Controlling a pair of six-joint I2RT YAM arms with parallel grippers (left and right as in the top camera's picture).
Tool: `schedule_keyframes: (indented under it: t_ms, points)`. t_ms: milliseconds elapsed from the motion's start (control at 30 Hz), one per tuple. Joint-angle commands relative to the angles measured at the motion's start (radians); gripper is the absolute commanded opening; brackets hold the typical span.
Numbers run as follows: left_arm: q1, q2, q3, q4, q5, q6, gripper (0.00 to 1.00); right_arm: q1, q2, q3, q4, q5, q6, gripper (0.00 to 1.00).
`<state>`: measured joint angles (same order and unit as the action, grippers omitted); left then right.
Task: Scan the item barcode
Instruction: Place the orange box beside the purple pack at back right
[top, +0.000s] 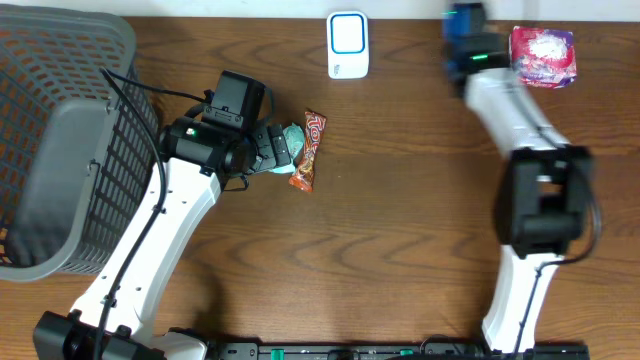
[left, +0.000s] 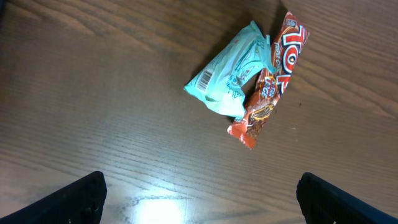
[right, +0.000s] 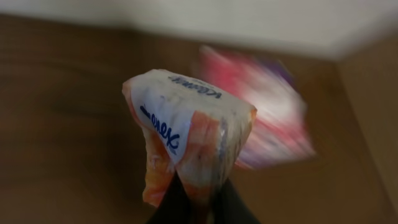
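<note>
Brown table (top: 400, 250) is lying under it all; you are pinching a tissue pack (right: 186, 124) in your right gripper (right: 198, 202), well apart from the scanner (top: 347, 45), so scanning is looking undone, with your left gripper (left: 199, 202) hanging open over a teal pack (left: 227, 78) and red bar (left: 272, 81).

Brown wood-grain worktop (top: 380, 230). Carrying grey mesh basket (top: 60, 30) at left, white-blue device (top: 347, 45) far middle, pink packet (top: 543, 56) far right. Left of centre, teal packet (left: 230, 78) touching red snack bar (left: 270, 81).
</note>
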<state>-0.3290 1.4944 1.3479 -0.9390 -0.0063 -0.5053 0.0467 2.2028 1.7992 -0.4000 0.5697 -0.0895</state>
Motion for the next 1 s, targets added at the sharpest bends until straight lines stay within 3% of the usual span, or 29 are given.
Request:
schedule_keyframes:
  t_ms: [0,167,467,533,600,633,667,767,967]
  points:
    - [0.003,0.004,-0.003,-0.002,-0.010,-0.013,0.98,-0.162,-0.048,0.005,-0.145,-0.040,0.167,0.01]
    - [0.003,0.004,-0.003,-0.002,-0.010,-0.013,0.98,-0.340,-0.041,0.002,-0.240,-0.297,0.385,0.01]
    - [0.003,0.004,-0.003,-0.002,-0.010,-0.013,0.98,-0.413,-0.021,-0.021,-0.208,-0.525,0.812,0.02]
    - [0.003,0.004,-0.003,-0.002,-0.010,-0.013,0.98,-0.406,0.005,-0.021,-0.183,-0.604,0.903,0.16]
    - [0.003,0.004,-0.003,-0.002,-0.010,-0.013,0.98,-0.403,0.016,-0.021,-0.153,-0.681,0.912,0.37]
    - [0.003,0.004,-0.003,-0.002,-0.010,-0.013,0.98,-0.402,0.016,-0.021,-0.153,-0.689,0.912,0.74]
    - [0.003,0.004,-0.003,-0.002,-0.010,-0.013,0.98,-0.402,0.013,-0.020,-0.154,-0.699,0.900,0.84]
    - [0.003,0.004,-0.003,-0.002,-0.010,-0.013,0.98,-0.402,-0.005,-0.019,-0.161,-0.753,0.842,0.89]
    - [0.003,0.004,-0.003,-0.002,-0.010,-0.013,0.98,-0.341,-0.103,-0.019,-0.169,-0.999,0.640,0.91]
